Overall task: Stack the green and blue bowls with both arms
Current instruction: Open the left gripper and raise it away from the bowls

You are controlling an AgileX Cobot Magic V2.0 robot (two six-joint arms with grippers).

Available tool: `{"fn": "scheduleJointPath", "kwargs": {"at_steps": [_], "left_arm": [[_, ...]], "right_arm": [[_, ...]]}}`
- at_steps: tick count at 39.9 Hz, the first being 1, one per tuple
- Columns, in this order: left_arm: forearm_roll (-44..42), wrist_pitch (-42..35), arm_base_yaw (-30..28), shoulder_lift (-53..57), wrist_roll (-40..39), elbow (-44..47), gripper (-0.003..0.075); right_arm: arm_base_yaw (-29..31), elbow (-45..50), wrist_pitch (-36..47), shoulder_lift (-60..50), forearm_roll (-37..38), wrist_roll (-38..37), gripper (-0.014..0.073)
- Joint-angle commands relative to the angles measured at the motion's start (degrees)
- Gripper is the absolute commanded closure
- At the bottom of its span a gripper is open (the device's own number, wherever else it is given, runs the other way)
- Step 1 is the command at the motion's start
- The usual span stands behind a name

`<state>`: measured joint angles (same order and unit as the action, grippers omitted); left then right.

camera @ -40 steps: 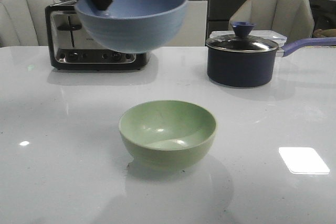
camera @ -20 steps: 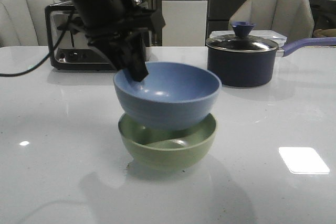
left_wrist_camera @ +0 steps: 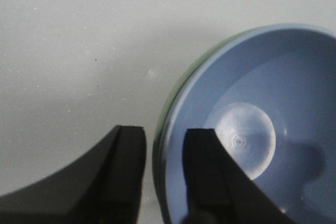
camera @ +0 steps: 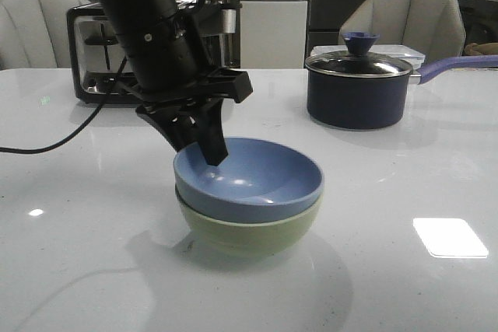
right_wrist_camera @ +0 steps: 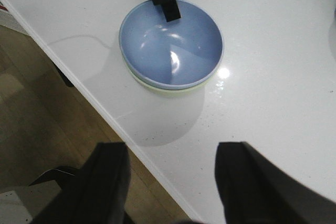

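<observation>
The light blue bowl (camera: 257,176) sits nested inside the pale green bowl (camera: 249,231) at the table's middle front. My left gripper (camera: 198,145) straddles the blue bowl's left rim, one finger inside and one outside. In the left wrist view the left gripper (left_wrist_camera: 164,135) shows a thin gap on each side of the rim of the blue bowl (left_wrist_camera: 262,103), with a sliver of the green bowl (left_wrist_camera: 177,85) beneath. My right gripper (right_wrist_camera: 172,182) is open and empty, high above the table's front edge. It looks down on the blue bowl (right_wrist_camera: 170,43) and the green bowl (right_wrist_camera: 168,88).
A black-and-chrome toaster (camera: 93,60) stands at the back left. A dark navy lidded saucepan (camera: 358,91) stands at the back right, its handle pointing right. A black cable (camera: 47,145) trails over the table's left. The table edge (right_wrist_camera: 105,114) and the floor beyond show in the right wrist view.
My left arm has lowered the blue bowl from high above down into the green bowl. The green bowl has stayed in place.
</observation>
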<state>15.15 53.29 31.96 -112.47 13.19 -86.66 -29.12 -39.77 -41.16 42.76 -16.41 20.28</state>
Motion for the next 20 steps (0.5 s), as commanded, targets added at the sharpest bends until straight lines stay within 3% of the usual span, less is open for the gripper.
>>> {"fn": "scheduleJointPath", "kwargs": {"at_steps": [1,9,20], "left_arm": [[1.6,-1.3,0.5,3.4,0.0,-2.2,0.0270],[-1.2,-1.9,0.5,8.2,0.0,-2.4,0.0264],[-5.9,1.5,0.5,24.0,0.0,-0.7,0.0264]], "right_arm": [[0.0,-1.5,3.9,-0.3,-0.6,0.7,0.0115],[0.0,-1.5,3.9,-0.3,-0.6,0.7,0.0115],[0.0,-1.5,3.9,-0.3,-0.6,0.7,0.0115]]}}
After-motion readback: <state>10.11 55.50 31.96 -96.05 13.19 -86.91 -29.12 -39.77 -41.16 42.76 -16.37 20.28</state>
